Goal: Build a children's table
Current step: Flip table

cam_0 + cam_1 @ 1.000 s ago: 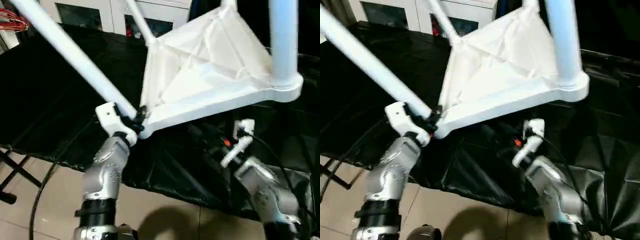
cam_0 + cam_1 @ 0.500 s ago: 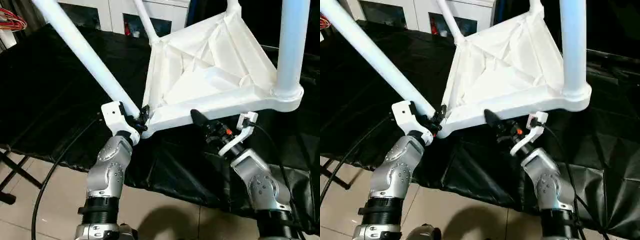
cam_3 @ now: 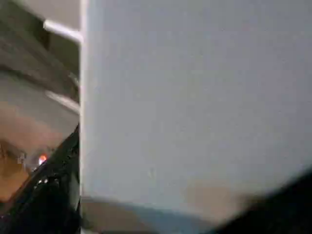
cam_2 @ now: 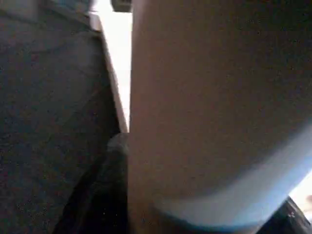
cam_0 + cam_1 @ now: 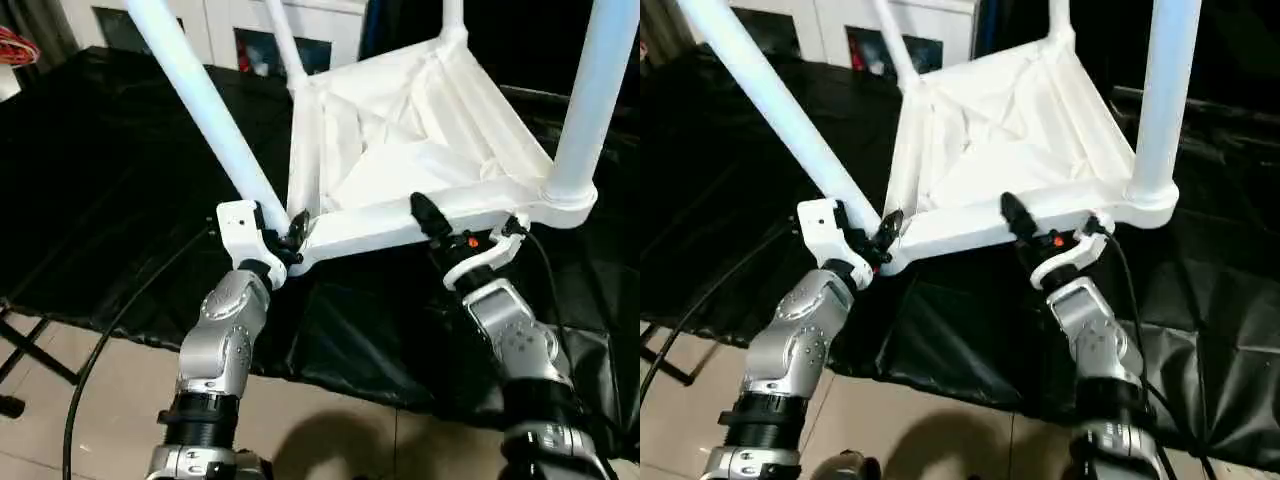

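The children's table [image 5: 400,150] lies upside down and tilted over the black-covered bench, ribbed underside up. Its white legs stand in the corner sockets: near-left leg [image 5: 200,100], near-right leg [image 5: 590,100], and two far ones [image 5: 283,40]. My left gripper [image 5: 285,235] is shut on the base of the near-left leg at its corner socket; that leg [image 4: 219,122] looms close in the left wrist view. My right gripper [image 5: 440,235] is open at the table's near rim, one black finger [image 5: 425,212] showing above the rim. The white rim [image 3: 195,97] sits close in the right wrist view.
Black cloth [image 5: 100,200] covers the bench under the table. Tiled floor [image 5: 90,400] lies in front, with a black cable [image 5: 105,335] hanging by my left arm. White cabinets [image 5: 220,20] stand behind, and red wires [image 5: 20,45] lie at the far left.
My right gripper has moved level to the table's near rim, one finger now above it. The left gripper keeps its hold on the leg base. The camera has shifted.
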Controlling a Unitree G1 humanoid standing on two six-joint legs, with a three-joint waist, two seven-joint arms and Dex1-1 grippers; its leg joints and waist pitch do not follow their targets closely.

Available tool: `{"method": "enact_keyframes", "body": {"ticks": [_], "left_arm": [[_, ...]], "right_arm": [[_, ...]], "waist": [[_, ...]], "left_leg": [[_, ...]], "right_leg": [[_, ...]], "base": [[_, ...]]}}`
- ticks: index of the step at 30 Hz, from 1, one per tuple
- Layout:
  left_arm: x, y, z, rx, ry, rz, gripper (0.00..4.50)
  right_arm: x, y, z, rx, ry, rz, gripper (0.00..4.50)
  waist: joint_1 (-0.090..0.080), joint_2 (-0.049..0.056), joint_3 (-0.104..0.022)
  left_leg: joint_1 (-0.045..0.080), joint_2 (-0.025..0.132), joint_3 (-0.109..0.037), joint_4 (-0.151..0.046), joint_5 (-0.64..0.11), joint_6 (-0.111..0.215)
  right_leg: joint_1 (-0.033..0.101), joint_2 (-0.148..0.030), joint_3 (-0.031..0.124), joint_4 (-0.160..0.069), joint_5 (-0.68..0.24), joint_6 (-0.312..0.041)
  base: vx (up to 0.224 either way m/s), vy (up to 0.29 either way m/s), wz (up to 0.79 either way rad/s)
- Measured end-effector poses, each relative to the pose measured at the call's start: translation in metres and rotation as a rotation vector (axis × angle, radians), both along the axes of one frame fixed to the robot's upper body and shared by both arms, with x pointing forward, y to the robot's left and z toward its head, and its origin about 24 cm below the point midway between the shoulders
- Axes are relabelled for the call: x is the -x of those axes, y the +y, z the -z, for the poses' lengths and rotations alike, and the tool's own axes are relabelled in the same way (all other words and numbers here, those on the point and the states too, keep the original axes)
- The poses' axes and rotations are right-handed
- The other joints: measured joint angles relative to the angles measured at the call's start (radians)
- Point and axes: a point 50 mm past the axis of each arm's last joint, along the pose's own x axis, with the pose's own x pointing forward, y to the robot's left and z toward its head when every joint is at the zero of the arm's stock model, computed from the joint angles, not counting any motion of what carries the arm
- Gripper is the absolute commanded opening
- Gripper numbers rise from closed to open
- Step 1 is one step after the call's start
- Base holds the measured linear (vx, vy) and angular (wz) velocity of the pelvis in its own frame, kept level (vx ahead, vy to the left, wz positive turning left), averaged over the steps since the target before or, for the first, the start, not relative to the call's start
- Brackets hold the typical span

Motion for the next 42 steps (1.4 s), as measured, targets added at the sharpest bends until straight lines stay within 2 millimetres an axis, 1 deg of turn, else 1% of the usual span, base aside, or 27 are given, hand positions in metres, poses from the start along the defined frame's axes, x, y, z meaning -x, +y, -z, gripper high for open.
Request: {"method": "enact_keyframes", "body": {"ticks": [1, 4, 6, 8, 11, 14, 15, 16, 19, 20, 21, 22, 24, 25, 26, 29, 31, 32, 35, 37, 39, 42], "left_arm": [[0.002, 0.0, 0.001, -0.032, -0.018, 0.026, 2.27], [0.007, -0.003, 0.003, -0.109, -0.056, 0.079, 2.24], [0.01, -0.004, 0.004, -0.135, -0.076, 0.094, 2.23], [0.011, -0.004, 0.004, -0.151, -0.087, 0.107, 2.22], [0.012, -0.004, 0.004, -0.159, -0.105, 0.118, 2.22], [0.012, -0.004, 0.002, -0.164, -0.129, 0.12, 2.22], [0.012, -0.004, 0.002, -0.164, -0.137, 0.12, 2.22], [0.012, -0.004, 0.001, -0.164, -0.139, 0.12, 2.21], [0.013, -0.004, 0.002, -0.161, -0.143, 0.122, 2.19], [0.013, -0.003, 0.002, -0.153, -0.141, 0.124, 2.19], [0.014, -0.003, 0.003, -0.146, -0.138, 0.131, 2.75], [0.015, -0.002, 0.004, -0.139, -0.137, 0.138, 2.89], [0.02, 0.0, 0.004, -0.097, -0.143, 0.164, 2.95], [0.022, 0.003, 0.004, -0.096, -0.149, 0.175, 3.05], [0.024, 0.005, 0.004, -0.093, -0.15, 0.183, 3.05], [0.035, 0.023, 0.01, -0.116, -0.142, 0.193, 3.35], [0.042, 0.034, 0.015, -0.126, -0.122, 0.211, 3.42], [0.046, 0.037, 0.015, -0.133, -0.116, 0.227, 3.65], [0.064, 0.049, 0.018, -0.162, -0.086, 0.304, 3.7], [0.071, 0.047, 0.016, -0.179, -0.081, 0.356, 3.7], [0.073, 0.04, 0.006, -0.199, -0.112, 0.406, 3.7], [0.076, 0.027, -0.002, -0.201, -0.15, 0.468, 3.7]], "right_arm": [[-0.001, -0.001, 0.002, -0.028, 0.016, 0.013, 4.15], [-0.002, -0.004, 0.005, -0.053, 0.035, 0.028, 3.94], [-0.001, -0.004, 0.01, -0.063, 0.058, 0.03, 3.74], [0.0, -0.005, 0.013, -0.073, 0.071, 0.034, 3.61], [0.0, -0.006, 0.016, -0.08, 0.081, 0.039, 3.31], [0.001, -0.006, 0.018, -0.087, 0.089, 0.043, 3.19], [0.001, -0.007, 0.018, -0.088, 0.089, 0.044, 3.09], [0.001, -0.007, 0.018, -0.09, 0.088, 0.047, 2.89], [0.001, -0.008, 0.018, -0.093, 0.088, 0.05, 2.66], [0.001, -0.008, 0.017, -0.093, 0.084, 0.049, 2.66], [0.001, -0.008, 0.016, -0.093, 0.079, 0.049, 2.48], [0.001, -0.008, 0.015, -0.09, 0.072, 0.048, 2.43], [0.0, -0.009, 0.011, -0.086, 0.051, 0.05, 2.35], [0.0, -0.01, 0.009, -0.075, 0.044, 0.052, 2.3], [0.0, -0.01, 0.008, -0.067, 0.041, 0.053, 2.3], [0.0, -0.011, -0.001, -0.025, 0.015, 0.062, 2.21], [0.0, -0.012, -0.009, 0.001, -0.004, 0.074, 2.19], [0.0, -0.012, -0.012, 0.012, -0.012, 0.079, 2.14], [0.0, -0.019, -0.025, 0.064, -0.038, 0.126, 2.09], [0.0, -0.028, -0.033, 0.094, -0.054, 0.168, 2.06], [0.001, -0.033, -0.04, 0.112, -0.064, 0.207, 2.05], [0.004, -0.039, -0.049, 0.141, -0.075, 0.246, 2.02]], "waist": [[-0.001, 0.0, 0.0], [0.0, 0.0, 0.0], [0.001, 0.0, 0.0], [0.001, 0.0, 0.0], [0.003, 0.0, 0.0], [0.003, 0.0, 0.0], [0.003, 0.0, 0.0], [0.004, 0.0, 0.0], [0.004, 0.0, 0.0], [0.003, 0.0, 0.0], [0.002, 0.0, 0.0], [0.002, 0.0, 0.0], [0.002, 0.001, 0.0], [0.003, 0.001, 0.0], [0.003, 0.001, 0.0], [0.004, 0.003, 0.001], [0.006, 0.003, 0.001], [0.006, 0.003, 0.001], [0.012, 0.003, 0.001], [0.024, 0.003, 0.001], [0.032, 0.004, 0.001], [0.034, 0.004, 0.001]], "left_leg": [[0.0, 0.0, 0.001, 0.0, 0.0, 0.0], [-0.003, 0.0, 0.003, 0.0, 0.0, 0.0], [-0.007, 0.0, 0.004, 0.001, 0.001, 0.001], [-0.008, 0.0, 0.004, 0.001, 0.003, 0.002], [-0.008, 0.001, 0.004, 0.001, 0.004, 0.002], [-0.008, 0.001, 0.004, 0.001, 0.005, 0.002], [-0.008, 0.001, 0.004, 0.001, 0.005, 0.002], [-0.008, 0.001, 0.004, 0.001, 0.005, 0.002], [-0.008, 0.001, 0.004, 0.001, 0.005, 0.002], [-0.008, 0.001, 0.004, 0.001, 0.005, 0.002], [-0.008, 0.001, 0.004, 0.001, 0.005, 0.002], [-0.008, 0.001, 0.004, 0.001, 0.005, 0.002], [-0.008, 0.001, 0.004, 0.001, 0.005, 0.002], [-0.008, 0.001, 0.004, 0.001, 0.005, 0.002], [-0.008, 0.001, 0.005, 0.001, 0.005, 0.002], [-0.008, 0.002, 0.005, 0.001, 0.005, 0.002], [-0.009, 0.002, 0.005, 0.001, 0.005, 0.002], [-0.009, 0.002, 0.005, 0.001, 0.005, 0.002], [-0.009, 0.002, 0.005, 0.001, 0.005, 0.001], [-0.01, 0.002, 0.006, 0.001, 0.006, 0.0], [-0.01, 0.002, 0.007, 0.001, 0.007, -0.001], [-0.01, 0.002, 0.007, 0.001, 0.007, -0.004]], "right_leg": [[-0.001, 0.0, 0.001, 0.0, 0.0, 0.0], [-0.006, 0.0, 0.003, 0.004, -0.001, -0.001], [-0.012, 0.0, 0.004, 0.008, -0.001, -0.002], [-0.015, 0.0, 0.004, 0.01, -0.001, -0.002], [-0.015, 0.0, 0.004, 0.011, -0.001, -0.003], [-0.015, 0.0, 0.004, 0.011, -0.001, -0.003], [-0.015, 0.0, 0.004, 0.011, 0.0, -0.003], [-0.015, 0.0, 0.004, 0.011, 0.0, -0.003], [-0.015, 0.0, 0.004, 0.011, -0.001, -0.004], [-0.015, 0.0, 0.004, 0.011, -0.001, -0.004], [-0.015, 0.0, 0.004, 0.011, -0.001, -0.004], [-0.015, 0.0, 0.004, 0.011, -0.001, -0.004], [-0.015, 0.0, 0.004, 0.011, -0.001, -0.004], [-0.015, 0.0, 0.003, 0.011, -0.001, -0.004], [-0.015, 0.0, 0.003, 0.011, -0.001, -0.004], [-0.015, 0.0, 0.003, 0.011, -0.001, -0.004], [-0.015, 0.0, 0.003, 0.011, -0.001, -0.004], [-0.015, 0.0, 0.003, 0.011, -0.001, -0.004], [-0.015, 0.0, 0.003, 0.011, -0.001, -0.003], [-0.015, 0.0, 0.003, 0.011, 0.0, -0.003], [-0.014, -0.001, 0.003, 0.011, 0.0, -0.002], [-0.014, -0.001, 0.004, 0.011, 0.002, -0.001]], "base": [[0.0, 0.0, 0.0], [0.0, 0.0, 0.0], [0.0, 0.0, 0.0], [0.0, 0.0, 0.0], [0.0, 0.0, 0.0], [0.0, 0.0, 0.0], [0.0, 0.0, 0.0], [0.0, 0.0, 0.0], [0.0, 0.0, 0.0], [0.0, 0.0, 0.0], [0.0, 0.0, 0.0], [0.0, 0.0, 0.0], [0.0, 0.0, 0.0], [0.0, 0.0, 0.0], [0.0, 0.0, 0.0], [0.0, 0.0, 0.0], [0.0, 0.0, 0.0], [0.0, 0.0, 0.0], [0.0, 0.0, 0.0], [0.0, 0.0, 0.0], [0.0, 0.0, 0.0], [0.0, 0.0, 0.0]]}}
